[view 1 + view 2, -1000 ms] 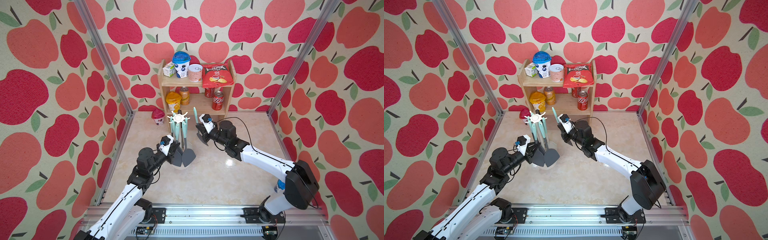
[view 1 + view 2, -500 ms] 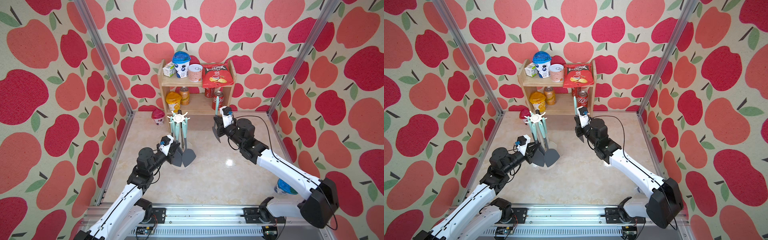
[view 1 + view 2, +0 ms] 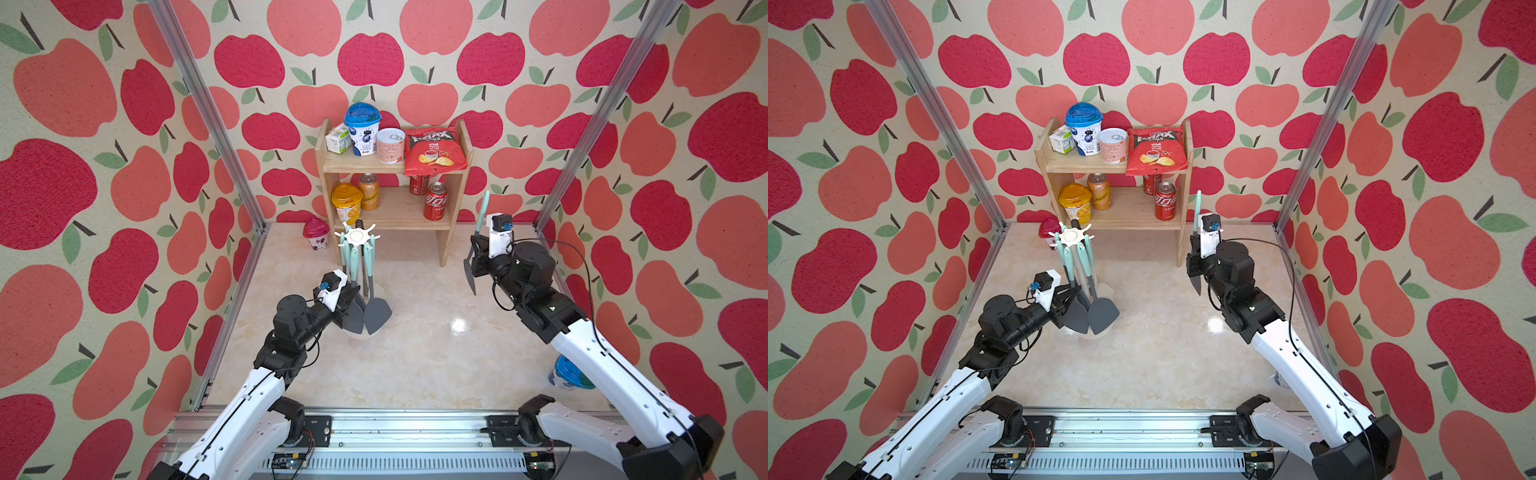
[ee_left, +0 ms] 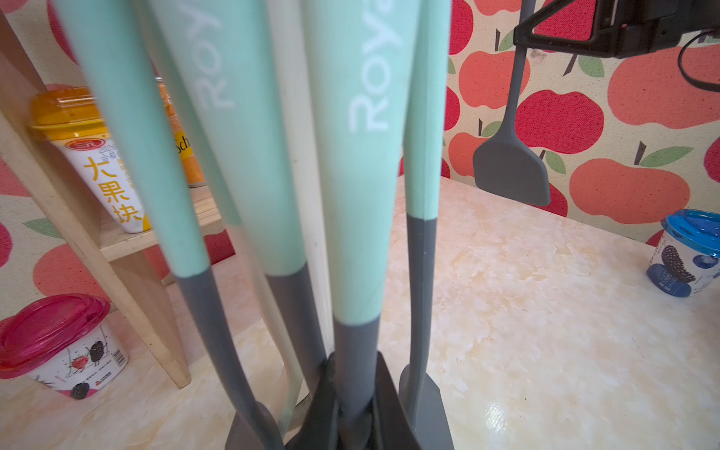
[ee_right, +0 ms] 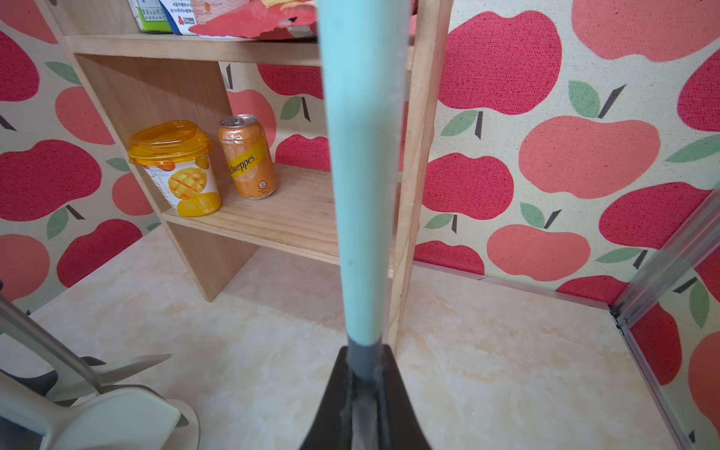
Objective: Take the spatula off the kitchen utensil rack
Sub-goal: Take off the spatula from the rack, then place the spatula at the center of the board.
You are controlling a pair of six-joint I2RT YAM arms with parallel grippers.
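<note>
Nearest, the left pincer [image 3: 352, 298] is staying clamped on a mint-handled utensil [image 4: 356, 202] hanging from the white star-crowned kitchen utensil rack [image 3: 356, 236]; beyond, the right pincer [image 3: 478, 254] is carrying the gripped mint-and-grey silicone spatula [image 3: 482, 214] well clear, beside the wooden shelf [image 3: 445, 246], so removal is looking done

Spatula [image 3: 481, 212] with mint handle and flat grey blade, held nearly upright in the air by the right gripper [image 3: 478, 251], blade down, well apart from white kitchen utensil rack [image 3: 356, 237], standing upright, hanging tools [image 3: 376, 311] on its prongs
</note>
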